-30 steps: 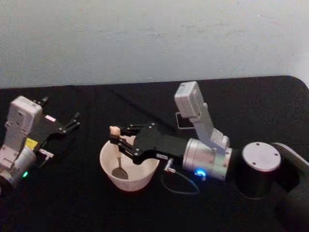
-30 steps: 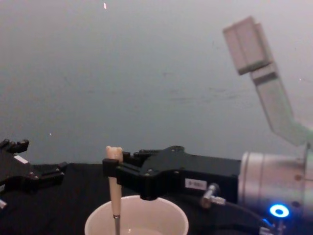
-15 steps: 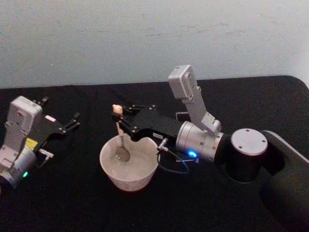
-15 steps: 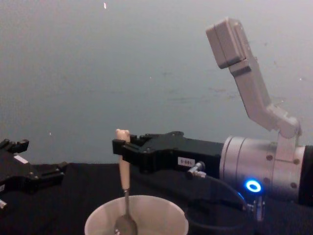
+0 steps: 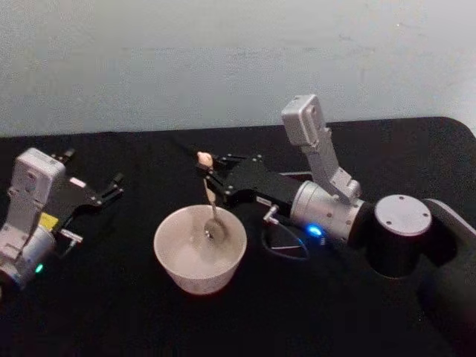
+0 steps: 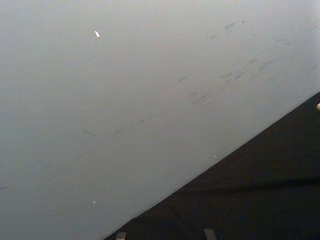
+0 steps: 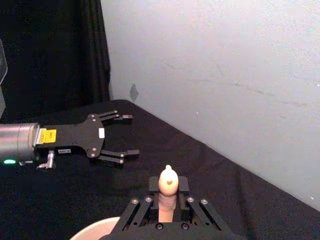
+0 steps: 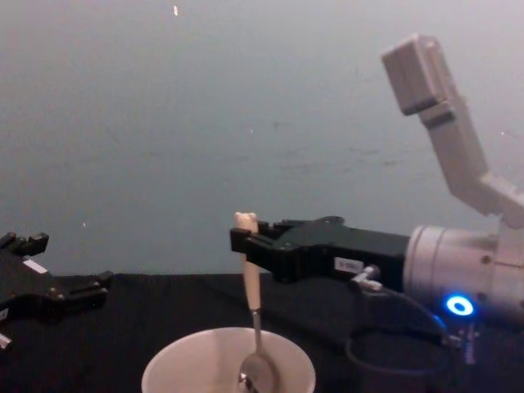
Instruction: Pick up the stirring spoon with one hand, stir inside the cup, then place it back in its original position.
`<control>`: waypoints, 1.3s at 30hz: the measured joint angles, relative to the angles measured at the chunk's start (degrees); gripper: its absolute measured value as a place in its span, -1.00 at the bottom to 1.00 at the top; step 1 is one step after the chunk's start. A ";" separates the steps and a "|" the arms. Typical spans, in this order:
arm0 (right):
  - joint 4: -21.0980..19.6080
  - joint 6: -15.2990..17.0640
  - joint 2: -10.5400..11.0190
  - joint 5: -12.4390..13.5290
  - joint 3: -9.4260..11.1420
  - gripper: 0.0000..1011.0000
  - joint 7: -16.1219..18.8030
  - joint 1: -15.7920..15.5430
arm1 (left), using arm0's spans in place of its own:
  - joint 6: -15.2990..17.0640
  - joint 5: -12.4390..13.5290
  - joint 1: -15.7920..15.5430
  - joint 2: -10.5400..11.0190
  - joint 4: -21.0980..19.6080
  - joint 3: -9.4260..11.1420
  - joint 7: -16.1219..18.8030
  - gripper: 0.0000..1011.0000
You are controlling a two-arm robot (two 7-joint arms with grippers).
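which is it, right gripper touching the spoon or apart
Touching. In the right wrist view the right gripper is clamped on the stirring spoon at its beige handle.

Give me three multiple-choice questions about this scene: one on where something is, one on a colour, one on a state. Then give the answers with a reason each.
1. Where is the bowl of the stirring spoon?
A. Inside the cup
B. Hanging in the air beside the cup
C. Under the cup

2. What colour is the cup?
A. Red
B. Cream-white
C. Blue

3. What state is the left hand in?
A. Shut on the spoon
B. Open, holding nothing
C. Shut on the cup

Answers:
1 A: the head view shows the silver bowl below the rim, with the right hand shut on the handle above it.
2 B: its wall is pale cream against the black tablecloth.
3 B: the right wrist view shows its fingers spread with nothing between them.
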 joint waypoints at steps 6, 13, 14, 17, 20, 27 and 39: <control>-3.04 1.09 2.11 1.14 1.16 -0.58 0.70 -2.07 | 0.00 0.00 0.00 0.00 0.00 0.00 0.00 0.98; -7.64 2.84 4.68 3.52 1.63 -0.58 2.29 -4.79 | 0.00 0.00 0.00 0.00 0.00 0.00 0.00 0.98; -8.07 2.97 4.93 3.75 1.58 -0.58 2.45 -5.02 | 0.00 0.00 0.00 0.00 0.00 0.00 0.00 0.98; -9.67 3.30 5.83 4.45 1.06 -0.58 3.17 -5.85 | 0.00 0.00 0.00 0.00 0.00 0.00 0.00 0.98; -10.86 3.66 6.44 4.95 0.34 -0.58 3.64 -6.45 | 0.00 0.00 0.00 0.00 0.00 0.00 0.00 0.98; -11.83 3.95 6.51 5.25 -1.41 -0.58 3.67 -6.70 | 0.00 0.00 0.00 0.00 0.00 0.00 0.00 0.98; -8.15 3.62 2.37 3.33 -3.04 -0.58 0.43 -3.84 | 0.00 0.00 0.00 0.00 0.00 0.00 0.00 0.98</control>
